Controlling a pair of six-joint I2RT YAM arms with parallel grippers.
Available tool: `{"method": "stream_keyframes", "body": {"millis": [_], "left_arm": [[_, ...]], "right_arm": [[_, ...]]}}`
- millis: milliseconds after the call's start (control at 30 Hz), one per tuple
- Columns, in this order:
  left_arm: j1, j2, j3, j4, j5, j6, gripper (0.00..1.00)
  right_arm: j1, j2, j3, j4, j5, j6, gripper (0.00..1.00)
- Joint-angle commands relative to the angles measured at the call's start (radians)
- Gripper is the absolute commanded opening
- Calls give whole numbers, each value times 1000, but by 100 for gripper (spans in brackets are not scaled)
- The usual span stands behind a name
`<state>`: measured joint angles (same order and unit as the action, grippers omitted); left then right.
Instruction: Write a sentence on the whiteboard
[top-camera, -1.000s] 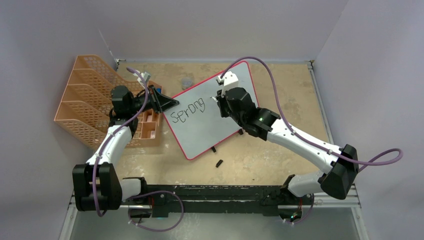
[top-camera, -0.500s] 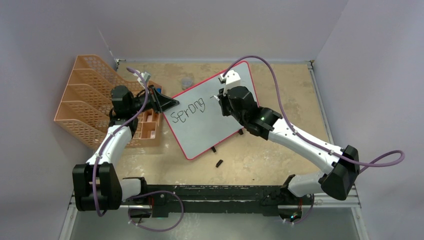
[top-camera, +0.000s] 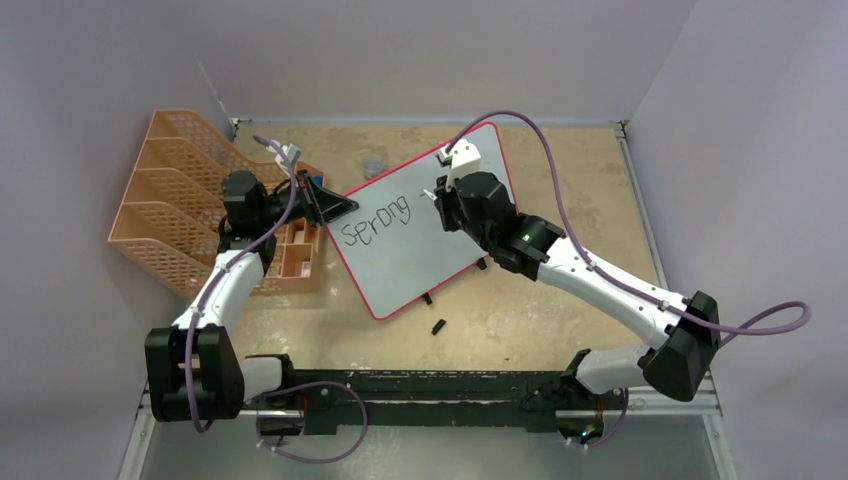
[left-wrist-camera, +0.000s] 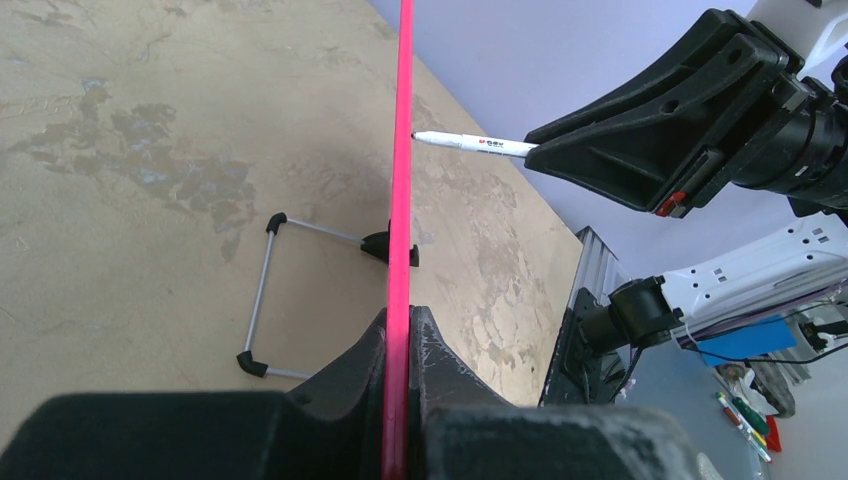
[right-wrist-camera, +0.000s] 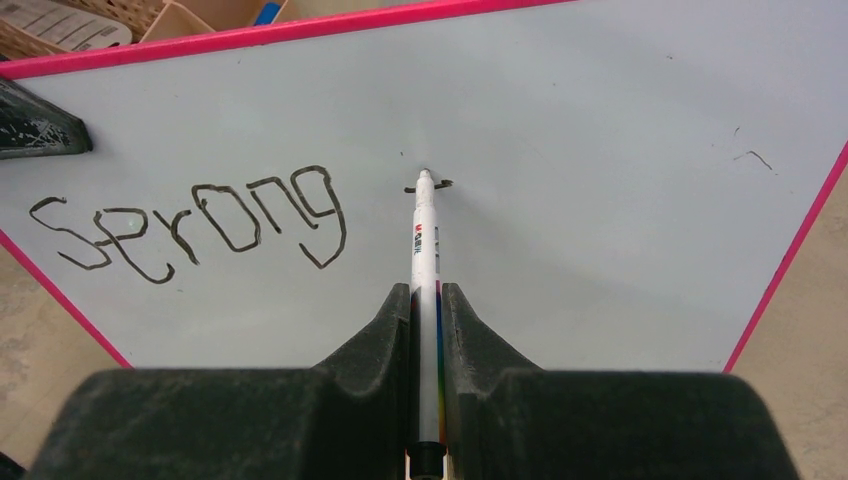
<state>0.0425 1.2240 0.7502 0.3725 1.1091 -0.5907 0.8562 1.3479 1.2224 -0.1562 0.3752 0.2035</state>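
Whiteboard (top-camera: 420, 250) propped on the desk (top-camera: 580, 170), mid-field, just beside the rack (top-camera: 165, 200). Left fingers (left-wrist-camera: 345, 385) are clamped on its pink edge. Right fingers (right-wrist-camera: 370, 345) are clamped on a marker (right-wrist-camera: 424, 240), its tip touching the board at a short dash right of the sentence (right-wrist-camera: 200, 225), a single word, roughly "Serong".

So the whiteboard (top-camera: 420, 255) is pale white with a thin red-pink frame and rounded corners. It's propped up on its feet mid-table (top-camera: 570, 170), turned diagonal. The sentence (right-wrist-camera: 200, 225) is barely started: one word in thin black letters, reads like "Serong", slanting along the upper left. There's a tiny dash just right of it, and the rest of the face is pretty much blank.
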Motion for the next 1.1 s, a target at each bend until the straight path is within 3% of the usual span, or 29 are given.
{"method": "stream_keyframes", "body": {"millis": [0, 1067], "left_arm": [[-23, 8, 15, -17, 50, 40, 0], [-23, 5, 16, -17, 49, 40, 0]], "right_arm": [[-3, -15, 22, 57, 14, -13, 0], [-3, -10, 0, -43, -15, 19, 0]]}}
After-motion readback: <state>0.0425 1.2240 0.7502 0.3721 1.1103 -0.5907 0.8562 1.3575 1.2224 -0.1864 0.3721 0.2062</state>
